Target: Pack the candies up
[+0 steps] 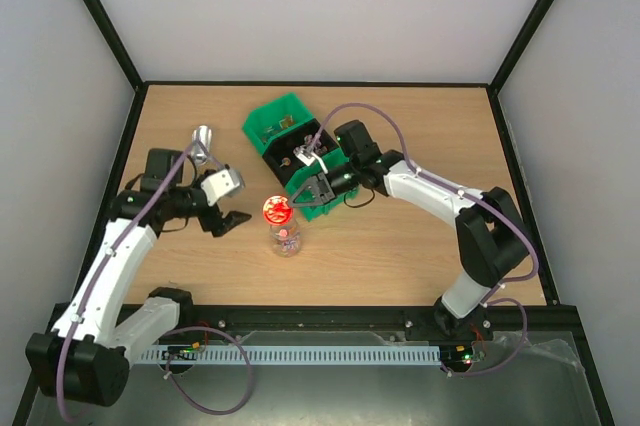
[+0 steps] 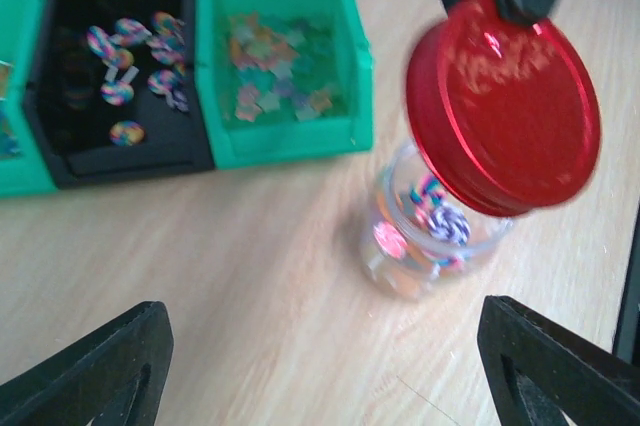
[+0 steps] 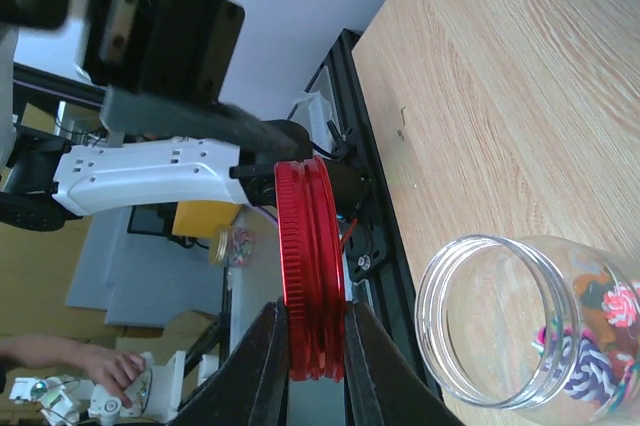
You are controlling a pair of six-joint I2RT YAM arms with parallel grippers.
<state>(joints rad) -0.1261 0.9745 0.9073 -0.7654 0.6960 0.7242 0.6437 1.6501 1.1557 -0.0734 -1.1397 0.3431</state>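
At the middle of the table (image 1: pixel 420 146), the small clear jar (image 1: pixel 286 242) is seen standing upright with its mouth uncovered. A few candies (image 2: pixel 443 223) are seen lying at its bottom, so the filling is judged to be at least partly done. More candies are left in the bins (image 1: pixel 283 136) just on the far side of the jar: swirled pieces in the black compartment (image 2: pixel 130 151) and small pale pieces in the green compartment (image 2: pixel 290 141) to its right. Whether these are meant to be packed as well cannot be told. Capping is judged to be the step in hand and is not yet done. The red lid (image 1: pixel 276 210) is held tilted just above the mouth, apart from the glass rim. The lid is pinched across its thickness by the right gripper (image 3: pixel 315 386), whose fingers (image 3: pixel 262 366) are drawn narrow against its ribbed edge. The left gripper (image 2: pixel 320 376) is kept to the left of the jar with its fingers (image 2: pixel 95 371) spread wide; nothing is held or touched by them.
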